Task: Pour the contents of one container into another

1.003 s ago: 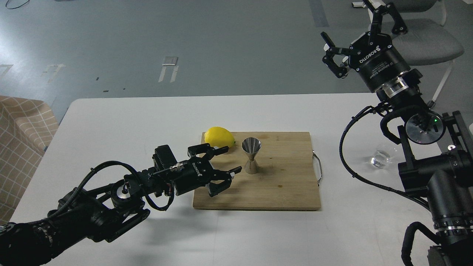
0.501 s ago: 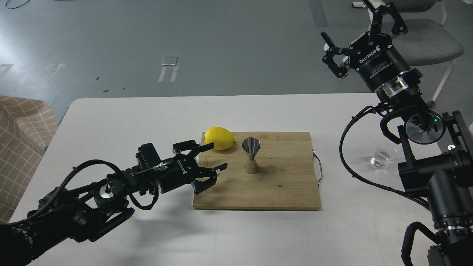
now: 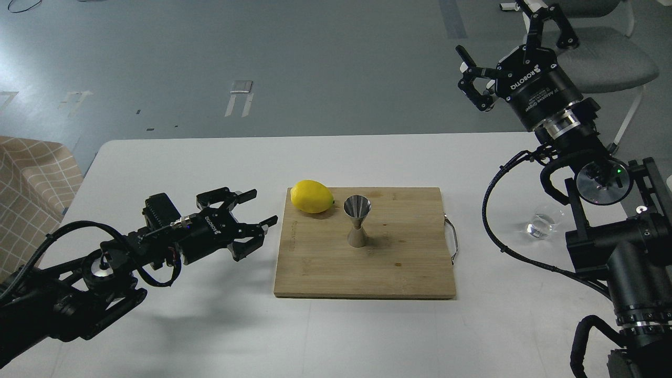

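Note:
The steel jigger (image 3: 357,220) stands upright on the wooden cutting board (image 3: 399,273), near its middle. The clear glass cup (image 3: 542,223) sits on the white table at the far right, partly behind my right arm. My left gripper (image 3: 260,207) hovers open and empty above the table, left of the board and well apart from the jigger. My right gripper (image 3: 501,39) is raised high at the upper right, open and empty, far above the cup.
A yellow lemon (image 3: 312,196) lies on the board's back left corner, just left of the jigger. The board has a metal handle (image 3: 452,239) on its right edge. A checked cloth (image 3: 31,184) lies beyond the table's left edge, and a chair (image 3: 609,58) stands behind.
My left gripper has drawn back leftward, from beside the jigger over the board to off its left edge, staying open. The right arm, jigger and cup have not moved.

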You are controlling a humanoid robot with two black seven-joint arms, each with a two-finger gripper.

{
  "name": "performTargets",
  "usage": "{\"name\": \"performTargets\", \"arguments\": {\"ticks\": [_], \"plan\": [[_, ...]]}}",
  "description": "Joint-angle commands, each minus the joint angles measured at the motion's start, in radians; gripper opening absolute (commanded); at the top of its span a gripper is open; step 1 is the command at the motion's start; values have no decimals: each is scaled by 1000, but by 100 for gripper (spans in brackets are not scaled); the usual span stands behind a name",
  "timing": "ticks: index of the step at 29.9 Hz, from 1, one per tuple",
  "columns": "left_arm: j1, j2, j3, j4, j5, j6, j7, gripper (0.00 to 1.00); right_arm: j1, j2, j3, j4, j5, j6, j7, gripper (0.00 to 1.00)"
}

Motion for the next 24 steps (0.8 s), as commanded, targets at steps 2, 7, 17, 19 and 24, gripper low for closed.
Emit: {"name": "performTargets", "arguments": {"ticks": [2,7,17,19,24], "plan": [[-16,40,-2,5,-201,0,0,74,1,0,0,0,0,0,1,100],[-51,50,-1,14,-492,0,0,75,6,0,0,0,0,0,0,100],[-168,-5,-68,12,-1028,-239,0,75,12,0,-1,-2,-3,0,0,100],[-199,-42,-79,14,-1128,-312,0,76,17,0,-1,-2,-5,0,0,100],[-243,-65,-168,19,-1376,-486,0,87,17,0,0,-2,-5,0,0,100]]}}
